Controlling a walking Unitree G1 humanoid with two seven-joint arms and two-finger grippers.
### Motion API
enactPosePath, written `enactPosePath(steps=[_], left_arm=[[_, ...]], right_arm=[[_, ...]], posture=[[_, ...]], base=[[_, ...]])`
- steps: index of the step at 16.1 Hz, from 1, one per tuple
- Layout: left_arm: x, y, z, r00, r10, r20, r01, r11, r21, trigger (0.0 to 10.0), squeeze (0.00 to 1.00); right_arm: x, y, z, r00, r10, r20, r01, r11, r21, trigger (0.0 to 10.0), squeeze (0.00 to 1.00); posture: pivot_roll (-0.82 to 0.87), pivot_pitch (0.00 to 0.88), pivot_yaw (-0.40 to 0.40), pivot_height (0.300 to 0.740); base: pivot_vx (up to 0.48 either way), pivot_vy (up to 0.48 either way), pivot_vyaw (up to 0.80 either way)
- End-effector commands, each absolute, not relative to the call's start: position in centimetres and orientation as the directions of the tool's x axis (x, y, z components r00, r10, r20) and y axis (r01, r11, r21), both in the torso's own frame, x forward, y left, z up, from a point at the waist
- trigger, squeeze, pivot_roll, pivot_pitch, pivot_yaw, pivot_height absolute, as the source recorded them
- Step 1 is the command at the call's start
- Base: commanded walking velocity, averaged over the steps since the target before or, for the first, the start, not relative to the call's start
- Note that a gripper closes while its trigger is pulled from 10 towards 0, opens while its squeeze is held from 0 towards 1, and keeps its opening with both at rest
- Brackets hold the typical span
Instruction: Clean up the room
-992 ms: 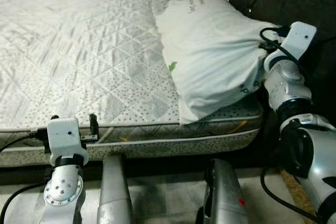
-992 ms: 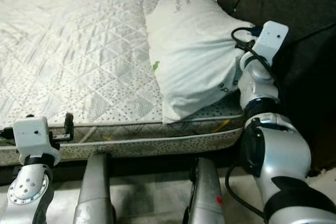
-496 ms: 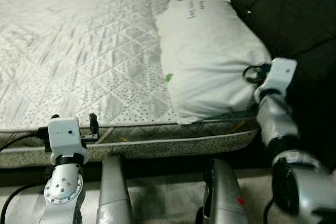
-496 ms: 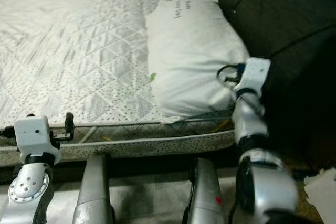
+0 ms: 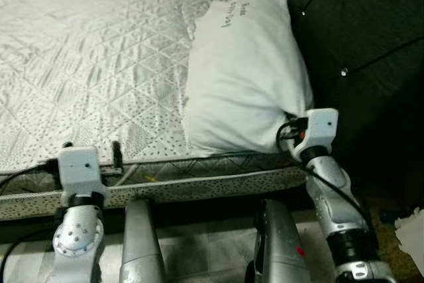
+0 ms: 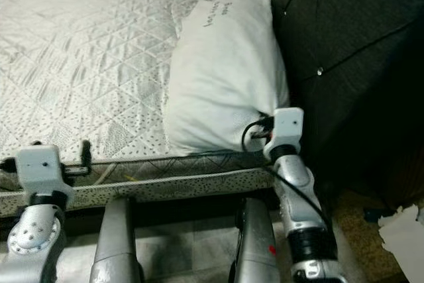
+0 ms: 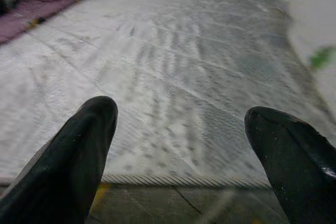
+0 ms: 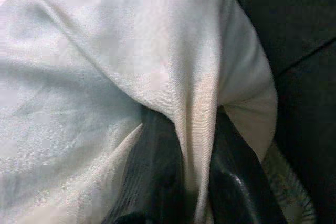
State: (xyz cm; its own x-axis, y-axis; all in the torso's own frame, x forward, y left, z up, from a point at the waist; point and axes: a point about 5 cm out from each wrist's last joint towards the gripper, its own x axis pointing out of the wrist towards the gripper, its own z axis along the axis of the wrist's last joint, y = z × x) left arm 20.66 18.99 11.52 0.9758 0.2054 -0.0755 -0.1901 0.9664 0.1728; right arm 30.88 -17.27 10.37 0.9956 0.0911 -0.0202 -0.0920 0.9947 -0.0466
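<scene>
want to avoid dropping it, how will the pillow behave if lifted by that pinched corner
The pillow looks soft, probably sagging from the corner in the right gripper. It seems bulky yet light. The cover bunches between the fingers, so it may slip.

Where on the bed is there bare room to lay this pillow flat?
The quilted mattress is bare from the pillow across to the robot's left, above the open left gripper. It is crowded along the dark headboard, where the right gripper pinches the pillow's corner.
</scene>
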Motion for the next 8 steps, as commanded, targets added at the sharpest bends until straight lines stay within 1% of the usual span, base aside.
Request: enactPosePath(steps=[1, 2, 3, 4, 5, 6, 7, 8], left_arm=[[20.6, 18.5, 11.4, 0.979, 0.188, -0.081, -0.171, 0.969, 0.176, 10.0, 0.00], [20.8, 18.5, 11.5, 0.979, 0.189, -0.079, -0.173, 0.969, 0.175, 10.0, 0.00], [21.0, 18.6, 11.7, 0.978, 0.195, -0.071, -0.181, 0.968, 0.173, 10.0, 0.00], [21.2, 18.9, 12.0, 0.978, 0.201, -0.061, -0.188, 0.966, 0.175, 10.0, 0.00], [21.2, 18.9, 12.0, 0.978, 0.202, -0.060, -0.189, 0.966, 0.177, 10.0, 0.00], [21.1, 19.0, 12.0, 0.977, 0.203, -0.060, -0.190, 0.965, 0.180, 10.0, 0.00], [21.1, 19.1, 12.0, 0.977, 0.206, -0.061, -0.192, 0.964, 0.183, 10.0, 0.00], [21.1, 19.1, 12.0, 0.976, 0.208, -0.061, -0.194, 0.964, 0.184, 10.0, 0.00]], right_arm=[[31.3, -15.9, 10.6, 0.987, 0.157, -0.035, -0.158, 0.987, -0.038, 0.0, 0.00], [32.1, -15.9, 11.2, 0.988, 0.150, -0.020, -0.151, 0.988, -0.038, 0.0, 0.00], [33.5, -15.9, 12.1, 0.990, 0.139, -0.006, -0.140, 0.990, -0.035, 0.0, 0.00], [35.6, -16.2, 13.9, 0.993, 0.120, 0.022, -0.120, 0.992, -0.028, 0.0, 0.00], [36.5, -16.3, 14.6, 0.992, 0.120, 0.025, -0.120, 0.992, -0.031, 0.0, 0.00], [38.0, -16.9, 15.9, 0.991, 0.131, 0.018, -0.130, 0.990, -0.045, 0.0, 0.00], [39.3, -18.0, 17.1, 0.993, 0.119, -0.015, -0.120, 0.992, -0.048, 0.0, 0.00], [39.8, -18.5, 17.7, 0.993, 0.112, -0.031, -0.113, 0.992, -0.048, 0.0, 0.00]], posture=[[0.08, 0.000, 0.002, 0.503], [0.08, 0.000, 0.004, 0.503], [0.08, 0.000, 0.005, 0.503], [0.09, 0.000, 0.006, 0.503], [0.09, 0.000, 0.006, 0.503], [0.10, 0.000, 0.007, 0.503], [0.10, 0.000, 0.006, 0.503], [0.11, 0.000, 0.003, 0.503]], base=[[0.000, 0.000, 0.00], [0.000, 0.000, 0.00], [0.000, 0.000, 0.00], [0.000, 0.000, 0.00], [0.000, 0.000, 0.00], [0.000, 0.000, 0.00], [0.000, 0.000, 0.00], [0.000, 0.000, 0.00]])
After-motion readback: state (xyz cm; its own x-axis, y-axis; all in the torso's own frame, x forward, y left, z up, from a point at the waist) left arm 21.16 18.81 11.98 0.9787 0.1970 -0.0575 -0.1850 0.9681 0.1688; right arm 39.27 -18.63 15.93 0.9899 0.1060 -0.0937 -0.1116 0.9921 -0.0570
